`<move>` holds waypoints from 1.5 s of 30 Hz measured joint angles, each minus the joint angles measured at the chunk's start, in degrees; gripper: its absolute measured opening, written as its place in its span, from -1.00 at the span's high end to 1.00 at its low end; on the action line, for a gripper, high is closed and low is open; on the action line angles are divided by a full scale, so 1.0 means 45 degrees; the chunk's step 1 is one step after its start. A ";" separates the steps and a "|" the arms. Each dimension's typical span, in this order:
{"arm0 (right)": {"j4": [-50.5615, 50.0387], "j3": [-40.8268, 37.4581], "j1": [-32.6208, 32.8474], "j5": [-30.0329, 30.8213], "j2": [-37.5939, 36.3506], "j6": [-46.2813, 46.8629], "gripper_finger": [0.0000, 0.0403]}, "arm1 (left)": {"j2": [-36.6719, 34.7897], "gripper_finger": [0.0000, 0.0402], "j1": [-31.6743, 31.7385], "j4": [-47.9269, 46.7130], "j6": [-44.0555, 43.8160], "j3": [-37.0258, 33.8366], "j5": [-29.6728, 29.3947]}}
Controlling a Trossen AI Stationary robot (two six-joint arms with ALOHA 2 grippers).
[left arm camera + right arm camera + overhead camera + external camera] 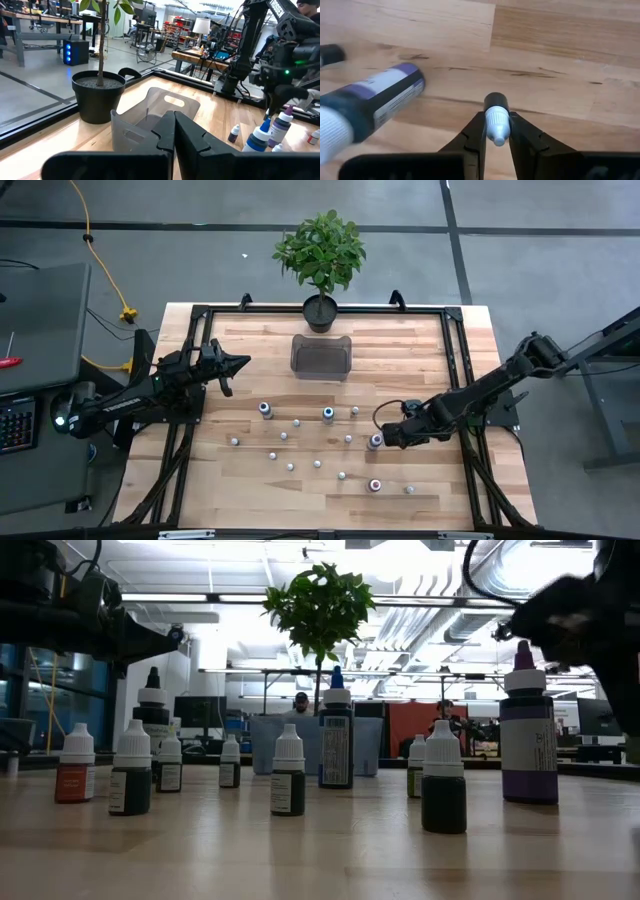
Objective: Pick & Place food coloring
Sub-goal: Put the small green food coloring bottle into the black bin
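Note:
Several tiny food coloring bottles [327, 413] stand upright on their bases across the middle of the wooden table [250, 500]. My right gripper [388, 434] points steeply down over the table's right half and is shut on a small dark bottle with a white cap [496, 120]. A taller purple-capped bottle [375, 105] stands right beside it on the table. My left gripper [174, 125] hangs level and shut above the table's left side [240, 363], touching nothing. My right gripper pinches the small bottle by its white cap [496, 116] between its two fingers [476, 135]. The fingers come from above, pointing down, one on each side of the cap. The bottle stays upright, its dark body below the fingertips; whether its base is off the table cannot be told.
A clear plastic bin [320, 355] stands at the far middle, with a potted plant [320, 260] behind it at the far edge. A black frame [455, 340] rims the table. More bottles [375, 485] stand near the front right.

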 joint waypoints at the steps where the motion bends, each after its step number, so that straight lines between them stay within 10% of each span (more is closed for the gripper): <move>1: -0.0045 0.0000 0.0000 0.0044 -0.0241 -0.0011 0.72 | 0.0000 1.00 0.0001 0.0000 -0.0003 0.0000 0.0004; 21: 0.0892 0.0000 -0.2718 0.2192 -0.3933 -0.5258 0.73 | 0.0001 1.00 0.0000 0.0000 -0.0004 0.0000 0.0004; 36: 0.6640 0.0036 -0.8101 -0.1858 -0.3612 -1.4311 0.73 | 0.0004 1.00 0.0000 0.0000 -0.0003 0.0000 0.0004; 45: 0.4795 0.3981 -0.9441 -0.3434 -0.1024 -1.8935 0.73 | 0.0004 1.00 0.0004 0.0000 -0.0004 0.0000 0.0004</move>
